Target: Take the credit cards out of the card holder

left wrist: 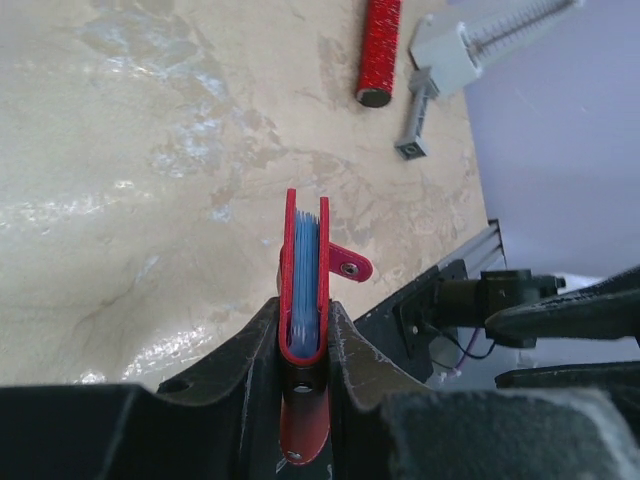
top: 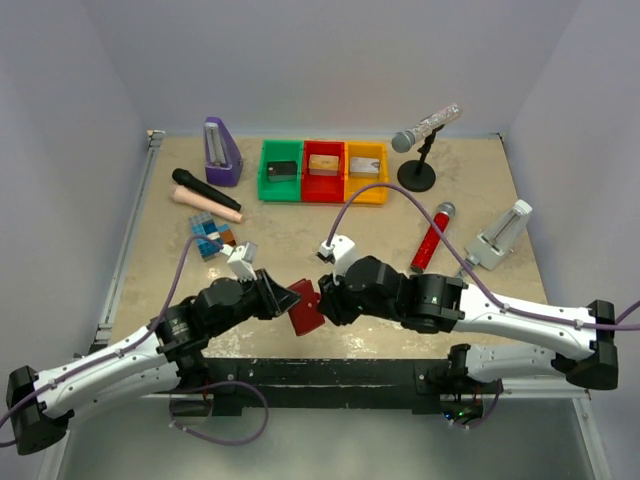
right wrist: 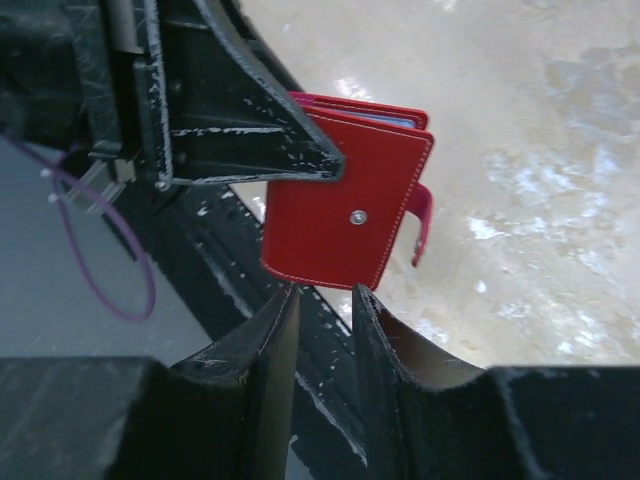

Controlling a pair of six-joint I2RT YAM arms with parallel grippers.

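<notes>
- Over on the left, the left gripper is clamped tight on the card holder, one finger pressed on each red cover. It holds the holder up off the table, at lower centre of the overhead view.
- The holder is folded nearly closed. In the left wrist view it sits edge-on, with its long axis running straight up the frame. Its open edge points at the top, away from the fingers, and the pale blue pockets are sandwiched between the covers.
- The snap tab is undone and juts off to the right.
- On to the right gripper: its fingers stand a little apart with nothing between them, just under the holder's lower edge. I can't tell if they touch it.
- My read on progress is that it's early. The holder is lifted and unsnapped, but no cards poke out of it, so all the pulling is left.
- A small heap of coloured pieces lies on the table up and left of the holder in the overhead view. It's too small to say whether any are cards.
</notes>
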